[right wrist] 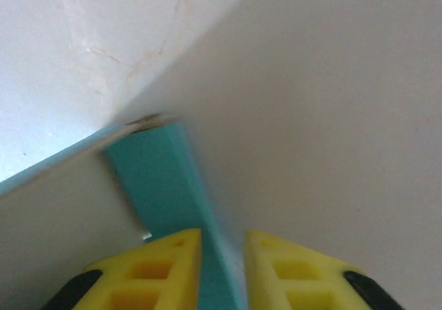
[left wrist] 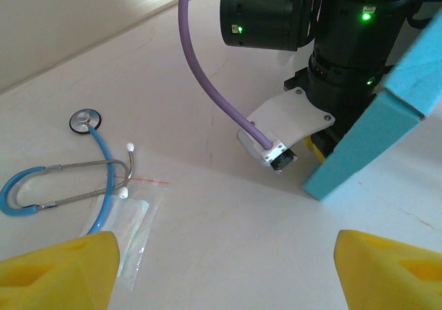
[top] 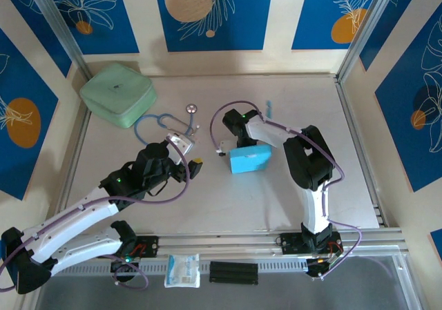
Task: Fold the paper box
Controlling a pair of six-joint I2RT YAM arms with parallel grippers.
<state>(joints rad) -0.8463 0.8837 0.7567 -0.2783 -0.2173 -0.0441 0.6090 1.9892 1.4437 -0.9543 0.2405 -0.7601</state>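
Box (top: 250, 160): seen in the top view near the table's middle, teal face up, with one corner toward 7 o'clock. In the left wrist view the box (left wrist: 373, 130) is seen as a teal slab with a sharp lower corner on the table (left wrist: 228, 206). In the right wrist view a thin teal wall of the box (right wrist: 166, 179) is seen edge-on, with a pale face to either side.

Right claw (right wrist: 222, 235): part open, with that teal wall seen beyond the gap between the two yellow fingers (right wrist: 173, 268), not pinched. From above, the right claw (top: 238, 144) is placed at the box's 11 o'clock edge. The right arm (top: 311, 165) is bent round from 3 o'clock, and a purple cable (top: 228, 106) is looped over it.

Left claw (left wrist: 222, 241): open, its yellow pads (left wrist: 62, 268) set wide apart, with bare table between them. In the top view the left claw (top: 190, 155) is found at the box's 9 o'clock, near it but apart and aimed toward it.

Stethoscope (top: 166, 121): laid flat at the box's 10 o'clock, beyond the left claw. Its blue tube and round chest piece are noted in the left wrist view (left wrist: 69, 179). A clear packet (left wrist: 135, 224) is seen under its earpiece end.

Green case (top: 117, 94): farther out at 10 o'clock, in the table's far left corner.

Near rail, at the box's 7 o'clock: a small white-and-blue pack (top: 182, 270), with a black strip (top: 233, 272) just beside it at its 3 o'clock.
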